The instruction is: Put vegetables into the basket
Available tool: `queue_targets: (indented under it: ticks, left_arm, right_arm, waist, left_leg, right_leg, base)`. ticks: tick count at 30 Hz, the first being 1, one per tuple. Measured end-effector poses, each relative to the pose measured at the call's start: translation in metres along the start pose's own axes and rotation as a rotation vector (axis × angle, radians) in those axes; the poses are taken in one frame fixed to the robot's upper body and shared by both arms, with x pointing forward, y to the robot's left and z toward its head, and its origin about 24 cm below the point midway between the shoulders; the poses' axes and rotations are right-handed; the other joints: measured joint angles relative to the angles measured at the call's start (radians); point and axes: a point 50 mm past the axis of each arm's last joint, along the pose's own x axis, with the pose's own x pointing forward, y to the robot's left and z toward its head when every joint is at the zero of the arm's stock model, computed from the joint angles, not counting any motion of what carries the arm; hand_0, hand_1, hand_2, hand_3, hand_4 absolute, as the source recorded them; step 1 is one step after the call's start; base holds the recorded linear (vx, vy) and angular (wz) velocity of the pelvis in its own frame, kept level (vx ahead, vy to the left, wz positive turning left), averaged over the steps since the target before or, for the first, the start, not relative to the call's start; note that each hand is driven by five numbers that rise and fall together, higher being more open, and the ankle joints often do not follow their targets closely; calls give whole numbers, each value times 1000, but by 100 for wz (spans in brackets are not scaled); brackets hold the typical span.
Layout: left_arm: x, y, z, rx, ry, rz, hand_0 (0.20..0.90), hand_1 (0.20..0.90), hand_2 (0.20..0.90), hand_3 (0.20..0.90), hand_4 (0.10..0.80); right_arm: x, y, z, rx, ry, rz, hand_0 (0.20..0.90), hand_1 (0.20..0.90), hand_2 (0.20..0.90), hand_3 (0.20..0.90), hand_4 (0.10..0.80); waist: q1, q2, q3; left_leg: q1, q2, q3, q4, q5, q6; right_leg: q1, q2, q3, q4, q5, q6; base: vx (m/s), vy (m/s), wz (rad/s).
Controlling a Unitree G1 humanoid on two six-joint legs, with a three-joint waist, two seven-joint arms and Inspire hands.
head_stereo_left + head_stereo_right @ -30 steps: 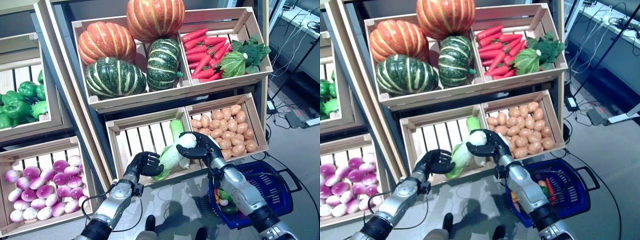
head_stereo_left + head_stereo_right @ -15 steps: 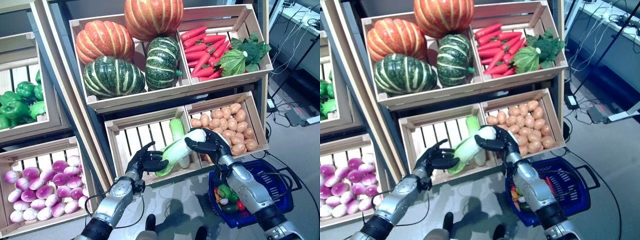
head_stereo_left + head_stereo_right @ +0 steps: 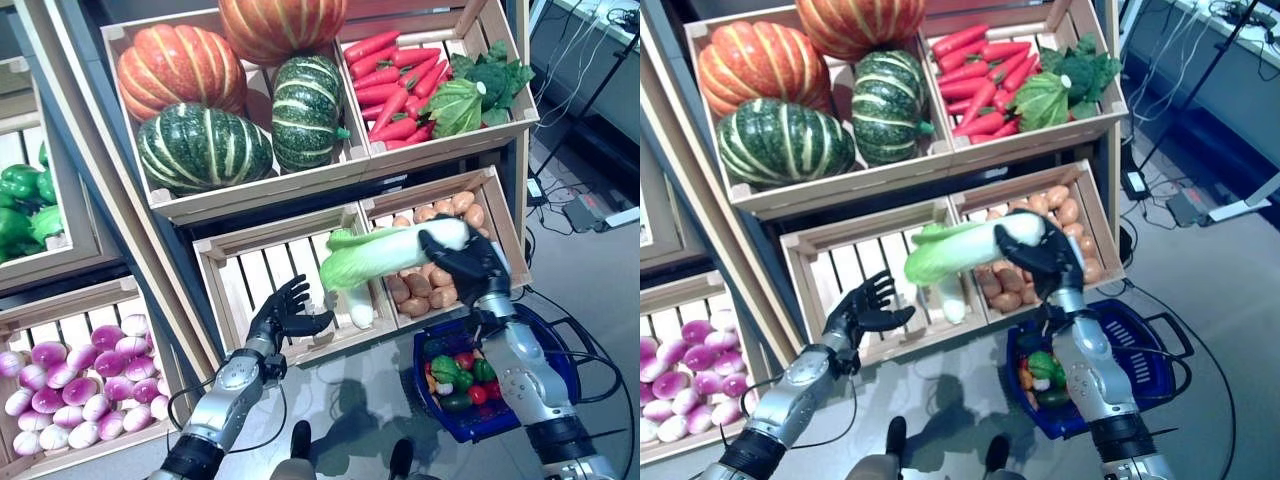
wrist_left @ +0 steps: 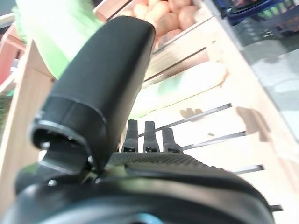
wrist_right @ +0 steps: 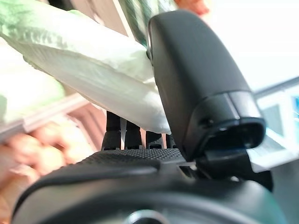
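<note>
My right hand is shut on the white stem end of a long pale-green cabbage, holding it level in the air in front of the lower crates, up and left of the blue basket. The cabbage also shows in the right wrist view, clamped under the thumb. The basket stands on the floor and holds red, green and orange vegetables. My left hand is open and empty with its fingers spread at the front edge of the slatted crate, where a second cabbage lies.
The wooden stand with its crates rises straight ahead and to the left. Cables and a power strip lie on the floor to the right, behind the basket.
My right hand has lifted the cabbage up and to the right, clear of the left hand and nearer the basket. The left hand has stayed by the crate and spread its fingers. The camera has shifted.
</note>
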Motion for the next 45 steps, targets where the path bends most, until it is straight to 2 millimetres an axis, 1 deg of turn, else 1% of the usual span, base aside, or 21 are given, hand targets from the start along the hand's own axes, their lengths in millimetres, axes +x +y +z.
queue_targets:
  ticks: [3,5,7,13,16,19,22,24,28,31,34,37,39,42,45]
  left_arm:
    - [-1,3,1,-17,-16,2,900,900,900,900,800]
    - [-1,6,2,-17,-20,11,900,900,900,900,800]
    - [-1,10,5,-24,-30,21,900,900,900,900,800]
    - [1,17,16,-13,-74,29,900,900,900,900,800]
    - [2,19,20,-8,-91,34,900,900,900,900,800]
    - [4,18,27,-4,-126,30,900,900,900,900,800]
    - [8,16,36,-4,-156,25,900,900,900,900,800]
    - [10,15,41,-22,-173,24,900,900,900,900,800]
    - [14,12,52,-25,-210,13,900,900,900,900,800]
    - [17,9,63,-31,-247,1,900,900,900,900,800]
    - [20,5,77,-48,-303,-15,900,900,900,900,800]
    - [23,1,86,-58,-327,-34,900,900,900,900,800]
    - [25,-3,96,-45,-355,-53,900,900,900,900,800]
    - [27,-10,101,-31,-366,-80,900,900,900,900,800]
    - [28,-14,100,-22,-361,-98,900,900,900,900,800]
  right_arm:
    - [-1,-16,17,47,-110,-81,300,300,300,300,400]
    - [-2,-22,24,54,-148,-121,300,300,300,300,400]
    - [-3,-30,27,90,-176,-171,300,300,300,300,400]
    - [-8,-55,25,143,-227,-347,300,300,300,300,400]
    - [-11,-62,24,201,-259,-447,300,300,300,300,400]
    - [-15,-68,26,259,-341,-559,300,300,300,300,400]
    - [-17,-81,27,370,-399,-699,300,300,300,300,400]
    - [-19,-88,26,399,-413,-769,300,300,300,300,400]
    - [-21,-91,25,453,-425,-837,300,300,300,300,400]
    - [-16,-91,25,473,-439,-869,300,300,300,300,400]
    - [-9,-93,26,580,-472,-901,300,300,300,300,400]
    - [-5,-94,23,696,-488,-943,300,300,300,300,400]
    - [3,-95,18,819,-497,-984,300,300,300,300,400]
    - [6,-95,10,928,-482,-1033,300,300,300,300,400]
    - [4,-99,-1,1011,-472,-1079,300,300,300,300,400]
  waist:
    - [-8,-7,34]
    - [-14,-14,53]
    - [-24,-23,91]
    - [-23,-29,181]
    - [-23,-30,203]
    - [-23,-32,223]
    - [-23,-35,235]
    - [-24,-34,249]
    - [-24,-30,264]
    - [-24,-27,282]
    - [-21,-23,297]
    - [-21,-17,306]
    - [-19,-13,317]
    - [-17,-8,320]
    - [-19,-7,320]
  left_leg:
    - [-11,2,3,0,1,-1]
    - [-27,2,6,0,2,-2]
    - [-33,2,8,1,3,-2]
    - [-34,3,10,1,3,-2]
    - [-34,3,10,1,3,-2]
    - [-46,3,11,1,3,-2]
    - [-74,2,11,4,5,-2]
    - [-77,3,12,4,5,-2]
    - [-102,2,11,5,6,-3]
    - [-118,2,11,9,6,-3]
    - [-160,2,8,31,5,-3]
    - [-200,0,8,61,5,-3]
    - [-244,1,9,108,-2,-3]
    - [-273,2,9,134,-7,0]
    - [-314,-1,9,172,-11,7]
  right_leg:
    - [-11,2,1,0,0,0]
    - [-28,3,3,1,2,-2]
    - [-35,3,4,1,5,-2]
    - [-36,4,5,1,5,-2]
    - [-36,4,7,1,5,-2]
    - [-49,4,10,1,8,-3]
    - [-78,4,21,1,14,-4]
    - [-82,4,21,1,14,-4]
    - [-107,4,21,1,15,-4]
    - [-121,4,20,2,15,-5]
    - [-152,4,17,7,19,-8]
    - [-185,0,16,30,18,-8]
    - [-228,-4,17,75,11,-16]
    - [-268,-8,22,112,8,-17]
    - [-322,-21,27,172,-7,-20]
  base:
    - [-183,-50,0]
    - [-113,-33,-3]
    - [-107,-57,-3]
    - [-70,-34,0]
    - [-113,-12,0]
    - [-127,-14,-3]
    - [-84,-24,-5]
    - [-76,-32,-1]
    - [-85,-31,0]
    - [-127,-22,1]
    - [-131,-25,5]
    - [-106,-22,2]
    - [-61,-12,-1]
    - [-52,-10,-7]
    - [-61,-1,-7]
